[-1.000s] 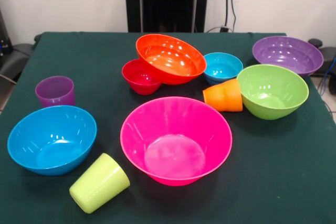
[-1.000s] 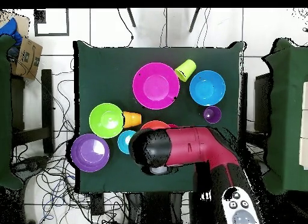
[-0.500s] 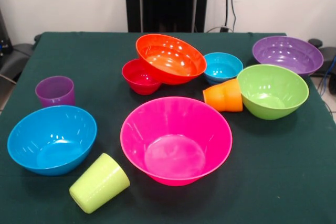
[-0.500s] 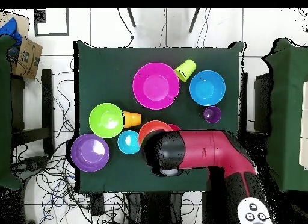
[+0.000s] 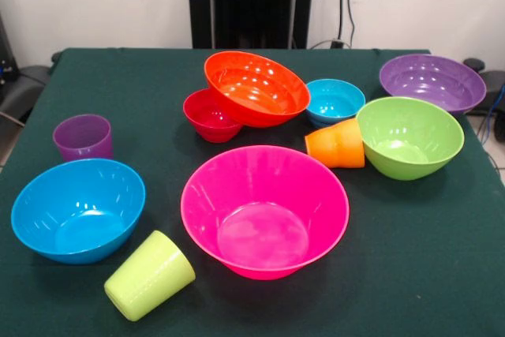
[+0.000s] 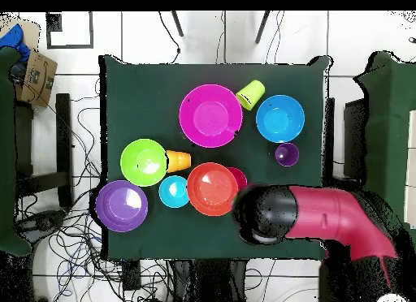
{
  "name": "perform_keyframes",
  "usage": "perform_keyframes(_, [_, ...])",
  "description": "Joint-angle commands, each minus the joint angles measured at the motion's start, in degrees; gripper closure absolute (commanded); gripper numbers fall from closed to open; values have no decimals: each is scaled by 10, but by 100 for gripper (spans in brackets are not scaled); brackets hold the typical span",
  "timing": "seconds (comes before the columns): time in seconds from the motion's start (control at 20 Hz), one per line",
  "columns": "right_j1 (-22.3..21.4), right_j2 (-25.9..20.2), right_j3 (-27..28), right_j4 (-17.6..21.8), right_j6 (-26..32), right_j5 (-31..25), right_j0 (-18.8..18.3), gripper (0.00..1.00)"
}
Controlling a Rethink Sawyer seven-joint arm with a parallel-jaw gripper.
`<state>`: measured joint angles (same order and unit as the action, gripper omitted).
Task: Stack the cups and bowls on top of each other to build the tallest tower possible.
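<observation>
1. Ten things sit on the green table [image 5: 442,274]: seven bowls and three cups.
2. The landmark is the pink bowl [image 5: 264,209], which sits alone in the middle.
3. Behind the pink bowl, the orange bowl [image 5: 256,88] leans tilted on the small red bowl [image 5: 209,114]. That is all there is of a tower, and it is very low.
4. Just beside the orange bowl sits the small blue bowl [image 5: 334,101].
5. An orange cup [image 5: 337,144] lies on its side between the pink bowl and the green bowl [image 5: 409,136]. The purple bowl [image 5: 432,82] is farther back.
6. On the pink bowl's other side are the big blue bowl [image 5: 77,208], the purple cup [image 5: 83,137] and the tipped green cup [image 5: 148,275].
7. From above, the robot arm [image 6: 313,219] hangs near the red bowl. Its gripper is hidden, so I cannot tell whether it is open.
8. I think the stacking is just starting. Next, the arm needs to pick one piece and set it flat on another.
</observation>
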<state>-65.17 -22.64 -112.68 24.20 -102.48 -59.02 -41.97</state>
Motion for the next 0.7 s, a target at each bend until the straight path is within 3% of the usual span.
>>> perform_keyframes(0.05, [17, -49, -29, 61, 202, 30, -45, 0])
perform_keyframes(0.4, [14, -82, -46, 84, 213, 61, -94, 0])
perform_keyframes(0.7, [51, -110, -13, 110, 222, 51, -118, 0])
